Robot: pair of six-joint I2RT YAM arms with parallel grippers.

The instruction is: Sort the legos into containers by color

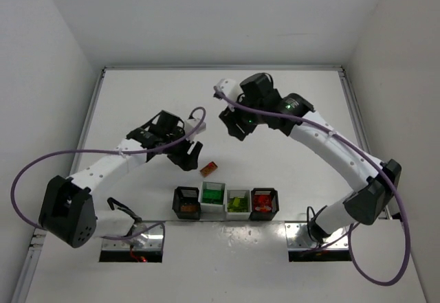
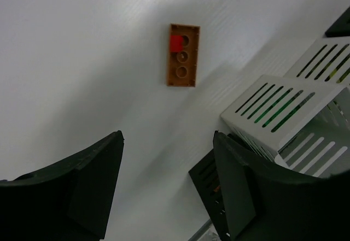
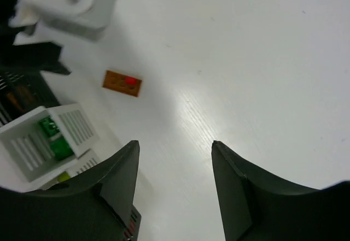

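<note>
- My left gripper (image 2: 167, 159): jaws apart, holding nothing, over the table.
- Right gripper (image 3: 175, 153): same (open, empty).
- Orange-brown lego (image 2: 182, 55) lies flat ahead of the left fingers, tiny red lego (image 2: 176, 43) on top.
- Containers (image 1: 212, 209) in a row just beside it, holding the other legos.

Left arm (image 1: 103, 169), right arm (image 1: 337, 148) crooked inward; left fingers (image 2: 93, 186) and right fingers (image 3: 115, 181) apart, empty.

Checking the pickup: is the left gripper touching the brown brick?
Apart. Left wrist view shows bare table between the left gripper and the brown brick.
</note>
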